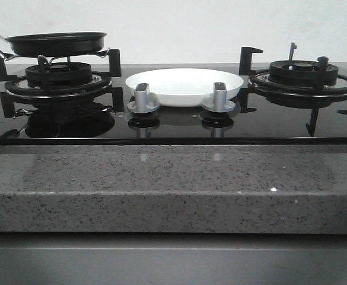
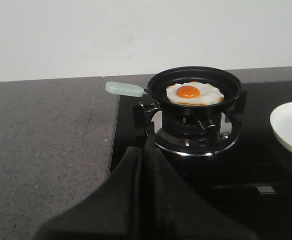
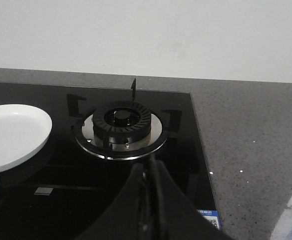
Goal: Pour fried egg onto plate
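- Speckled grey stone counter (image 1: 161, 178) runs across the front, with a glossy black glass hob (image 1: 179, 122) set into it and a plain pale wall behind.
- Left gripper (image 2: 145, 150) shows only in the left wrist view, as dark fingers pressed together with no gap between them, holding nothing and touching nothing.
- Right gripper (image 3: 148, 172) shows likewise in the right wrist view: fingers closed together, empty, hanging above the hob glass near the right burner (image 3: 122, 120).
- Neither gripper appears in the front view.
- Fried egg (image 2: 194, 93) lies flat in the small black frying pan (image 2: 195, 87), which sits on the left burner (image 2: 193, 130); its pale green handle (image 2: 125, 89) points out over the counter.
- From the front the egg is hidden by the pan's rim.
- Plate (image 1: 184, 85) rests on the hob between the two burners, behind two silver knobs (image 1: 143, 98); both wrist views cut it off at the frame edge.
- Bare counter lies beside the hob at both ends.
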You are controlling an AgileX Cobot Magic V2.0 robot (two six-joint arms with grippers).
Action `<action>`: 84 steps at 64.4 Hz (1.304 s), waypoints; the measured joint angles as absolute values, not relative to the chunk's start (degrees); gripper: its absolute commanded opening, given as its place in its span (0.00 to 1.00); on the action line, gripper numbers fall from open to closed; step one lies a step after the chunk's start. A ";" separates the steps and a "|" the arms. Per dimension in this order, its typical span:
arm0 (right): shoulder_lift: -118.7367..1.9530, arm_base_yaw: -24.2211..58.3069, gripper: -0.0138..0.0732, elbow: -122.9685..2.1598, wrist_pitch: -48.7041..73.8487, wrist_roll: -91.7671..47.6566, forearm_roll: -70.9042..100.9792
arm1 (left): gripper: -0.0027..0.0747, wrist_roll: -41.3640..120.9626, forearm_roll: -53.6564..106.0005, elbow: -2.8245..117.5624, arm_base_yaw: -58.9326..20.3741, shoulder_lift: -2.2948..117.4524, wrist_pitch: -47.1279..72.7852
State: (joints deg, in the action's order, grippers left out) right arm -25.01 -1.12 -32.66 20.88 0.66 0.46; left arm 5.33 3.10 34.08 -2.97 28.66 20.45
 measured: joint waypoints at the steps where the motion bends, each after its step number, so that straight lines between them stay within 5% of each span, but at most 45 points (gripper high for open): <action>1: -25.14 -1.12 0.15 -32.66 20.88 0.66 0.46 | 0.13 5.33 3.10 34.19 -2.97 28.66 20.45; 15: -25.35 -1.12 0.60 -32.66 20.88 0.66 0.46 | 0.79 5.33 3.01 34.19 -2.97 28.66 20.45; 20: -25.35 -1.12 0.79 -32.66 20.88 0.66 0.46 | 0.92 5.33 3.01 34.19 -2.97 28.66 20.34; 27: -25.35 -1.12 0.91 -32.66 20.88 0.66 0.46 | 0.93 5.33 3.01 34.19 -2.97 28.66 20.11; 51: -26.35 -1.12 0.91 -33.23 20.53 0.66 1.50 | 0.93 5.33 3.01 34.19 -2.97 28.66 20.11; 65: -39.55 -0.75 0.90 -41.35 24.15 0.66 3.45 | 0.93 5.33 3.01 34.19 -2.97 28.66 20.11; 84: -60.71 7.56 0.58 -57.32 26.97 0.00 3.45 | 0.93 5.33 3.01 34.19 -2.97 28.66 20.10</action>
